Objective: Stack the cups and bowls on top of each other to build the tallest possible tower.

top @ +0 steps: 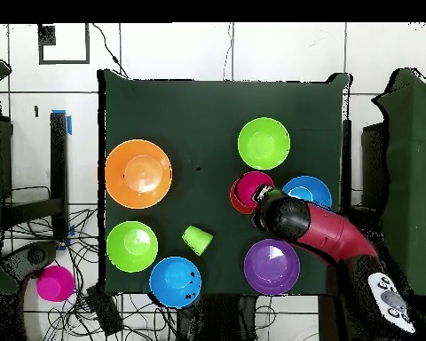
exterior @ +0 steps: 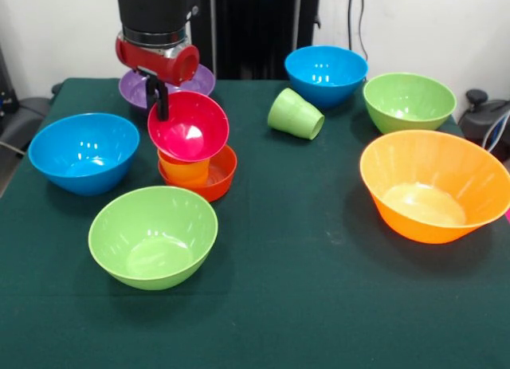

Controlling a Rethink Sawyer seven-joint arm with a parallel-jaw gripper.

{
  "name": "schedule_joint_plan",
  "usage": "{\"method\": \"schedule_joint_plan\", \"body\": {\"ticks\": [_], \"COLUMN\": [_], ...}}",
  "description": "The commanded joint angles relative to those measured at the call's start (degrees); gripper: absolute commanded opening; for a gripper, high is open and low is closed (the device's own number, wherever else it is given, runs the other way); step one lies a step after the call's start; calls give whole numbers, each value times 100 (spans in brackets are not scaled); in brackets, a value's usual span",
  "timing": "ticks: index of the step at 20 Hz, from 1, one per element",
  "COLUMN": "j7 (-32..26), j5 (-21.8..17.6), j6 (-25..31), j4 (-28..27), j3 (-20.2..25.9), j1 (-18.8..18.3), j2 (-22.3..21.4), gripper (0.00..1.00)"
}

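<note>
**Setting the magenta bowl on the tower**

Front view, upper left: my gripper [exterior: 162,98] pinches the glossy magenta plastic bowl's [exterior: 190,127] rim, tilted over the ribbed orange cup [exterior: 183,170] in the small red-orange bowl [exterior: 217,175].

Overhead, right of centre: my arm hides the grip. Next I'd level it, then release.

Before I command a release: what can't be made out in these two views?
- Tool, front view: two dark fingers show at the glossy magenta plastic bowl; firmness of grip unclear.
- Orange ribbed cup, overhead view: hidden under that bowl.
- Shallow purple bowl, front view: largely behind the arm.
</note>
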Motion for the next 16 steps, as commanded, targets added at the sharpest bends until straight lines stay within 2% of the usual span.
{"method": "schedule_joint_plan", "body": {"ticks": [1, 16], "j7": [599, 532], "j5": [-86, -86], "j6": [-324, -501], "j4": [205, 213], "j3": [314, 475], "j1": [197, 45], "j2": [337, 432], "gripper": [0, 0]}}
